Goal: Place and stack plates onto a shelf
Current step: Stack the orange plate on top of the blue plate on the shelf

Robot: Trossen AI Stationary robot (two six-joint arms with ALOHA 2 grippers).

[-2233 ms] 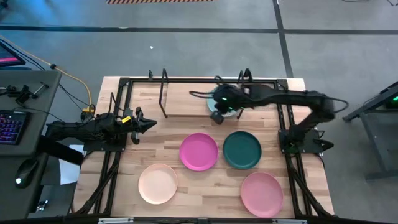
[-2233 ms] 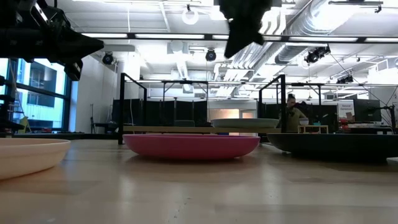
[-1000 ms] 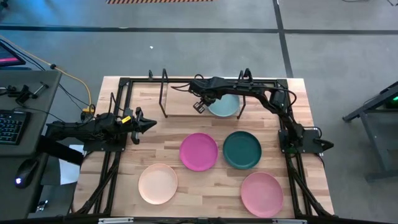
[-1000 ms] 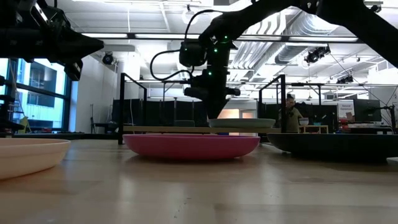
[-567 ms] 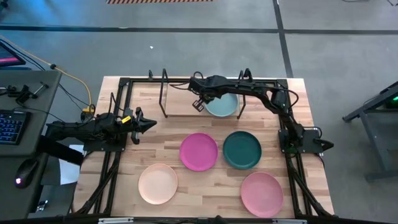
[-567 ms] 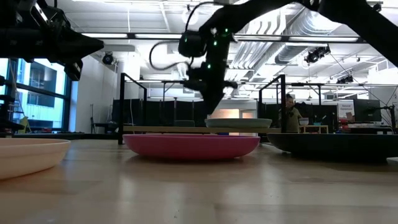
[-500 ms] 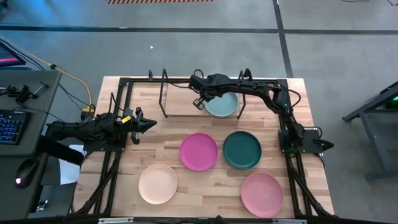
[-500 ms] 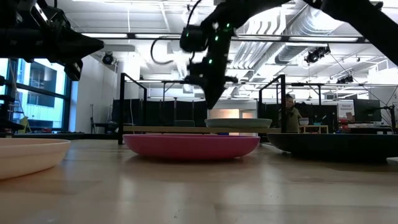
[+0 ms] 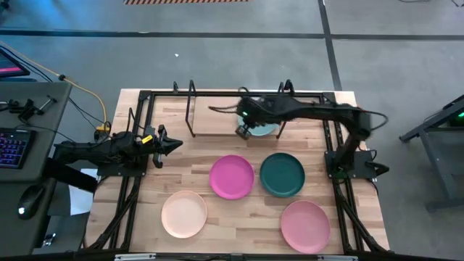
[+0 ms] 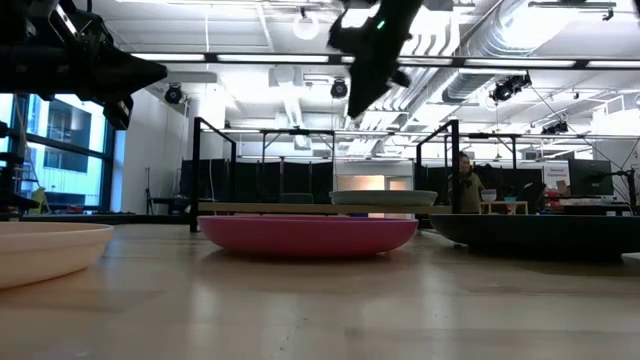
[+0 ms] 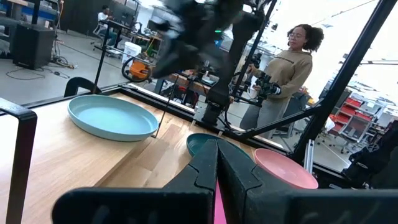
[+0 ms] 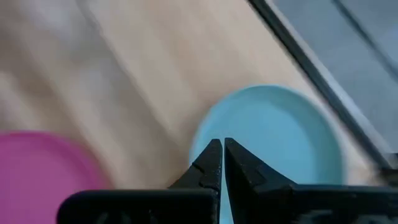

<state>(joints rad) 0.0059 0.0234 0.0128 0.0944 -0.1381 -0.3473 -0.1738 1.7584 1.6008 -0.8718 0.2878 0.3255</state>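
Observation:
The pale teal plate [image 9: 266,129] [image 10: 385,198] [image 12: 273,137] rests flat on the right part of the light-wood shelf [image 9: 214,123] [image 10: 265,208]. On the tabletop lie the magenta plate [image 9: 232,176], dark green plate [image 9: 282,174], cream plate [image 9: 184,214] and light pink plate [image 9: 305,226]. My right gripper [image 9: 244,131] [image 12: 222,149] is shut and hovers high above the teal plate's left rim, touching nothing; its arm hides much of that plate from above. My left gripper [image 9: 174,145] [image 11: 216,155] is shut and waits over the table's left side.
Thin black rod uprights [image 9: 191,109] stand at the shelf's ends, and a black frame [image 9: 145,96] runs along the table's edges. The shelf's left and middle parts are bare board. A person [image 11: 289,68] stands beyond the table's right side, holding controls.
My right gripper has risen from shelf level beside the teal plate's left rim to well above it, shifting slightly toward the table's right and near edges. The teal plate stays on the shelf. The left arm has kept still.

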